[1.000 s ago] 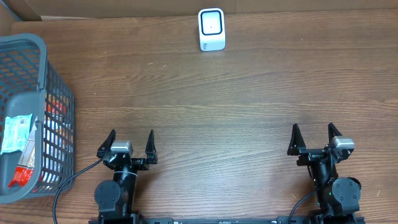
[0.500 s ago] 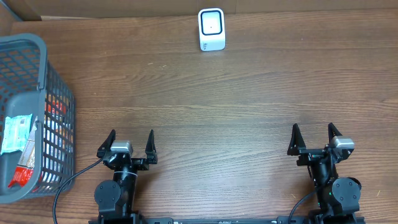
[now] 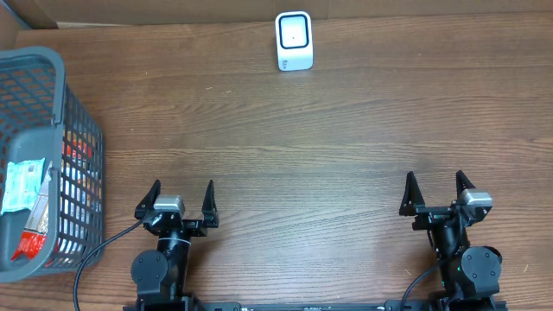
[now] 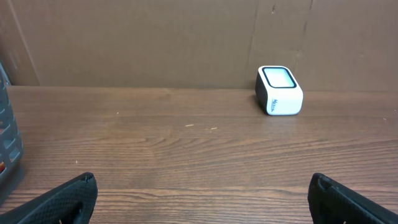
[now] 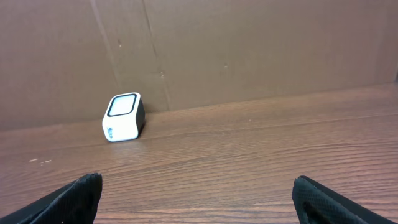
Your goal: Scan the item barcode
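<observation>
The left gripper [image 3: 183, 187] sits at the near left of the table [image 3: 302, 138]. Its two fingers are wide apart and hold nothing. The right gripper [image 3: 435, 177] at the near right is wide apart and empty too. The white scanner [image 3: 294, 41] stands far away, in the middle. The packets [image 3: 22, 186] lie in the gray basket [image 3: 39, 59] on the left.

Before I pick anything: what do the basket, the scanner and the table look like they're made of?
Basket: grey moulded plastic, matte, judging by its uniform open lattice walls and thick rim.
Scanner: smooth white plastic shell, with a glossy dark-framed window on its face.
Table: brown wood grain with a low sheen; solid wood or laminate, I cannot tell which.
</observation>
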You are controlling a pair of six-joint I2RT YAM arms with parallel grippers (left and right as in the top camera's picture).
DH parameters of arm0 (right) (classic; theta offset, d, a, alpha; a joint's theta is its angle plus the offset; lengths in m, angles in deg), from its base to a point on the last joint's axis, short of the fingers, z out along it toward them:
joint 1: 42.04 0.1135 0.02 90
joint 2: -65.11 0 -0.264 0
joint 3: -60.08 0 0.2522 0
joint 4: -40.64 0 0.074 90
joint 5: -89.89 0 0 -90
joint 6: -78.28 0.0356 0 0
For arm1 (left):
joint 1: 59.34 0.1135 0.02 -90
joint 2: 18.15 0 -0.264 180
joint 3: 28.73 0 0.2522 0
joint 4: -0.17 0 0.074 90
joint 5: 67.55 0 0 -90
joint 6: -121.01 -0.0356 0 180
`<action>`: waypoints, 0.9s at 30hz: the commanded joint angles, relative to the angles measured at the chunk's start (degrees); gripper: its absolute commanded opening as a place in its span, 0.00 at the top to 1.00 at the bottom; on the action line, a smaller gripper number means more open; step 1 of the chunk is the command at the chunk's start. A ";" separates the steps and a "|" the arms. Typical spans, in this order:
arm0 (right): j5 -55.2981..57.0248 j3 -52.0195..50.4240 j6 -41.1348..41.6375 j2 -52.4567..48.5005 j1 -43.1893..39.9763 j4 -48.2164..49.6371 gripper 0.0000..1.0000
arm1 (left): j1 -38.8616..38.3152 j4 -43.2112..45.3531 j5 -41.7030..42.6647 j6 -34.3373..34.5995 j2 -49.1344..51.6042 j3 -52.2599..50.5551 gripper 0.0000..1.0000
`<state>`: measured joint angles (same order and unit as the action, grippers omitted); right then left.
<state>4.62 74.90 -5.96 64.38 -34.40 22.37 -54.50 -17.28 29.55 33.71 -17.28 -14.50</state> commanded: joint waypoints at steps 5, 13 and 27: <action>0.15 -0.61 -0.24 0.57 0.07 0.28 0.00 | -0.37 -0.15 -0.17 0.28 -0.59 -0.20 0.00; 0.15 -0.61 -0.24 0.57 0.07 0.28 0.00 | -0.37 -0.15 -0.15 0.28 -0.59 -0.20 0.01; 0.15 -0.61 -0.24 0.57 0.09 0.28 0.00 | -0.37 0.13 0.46 2.60 -0.59 -0.17 0.00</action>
<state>4.62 74.90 -5.96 64.38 -34.40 22.37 -54.50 -17.26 29.57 34.26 -17.28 -14.50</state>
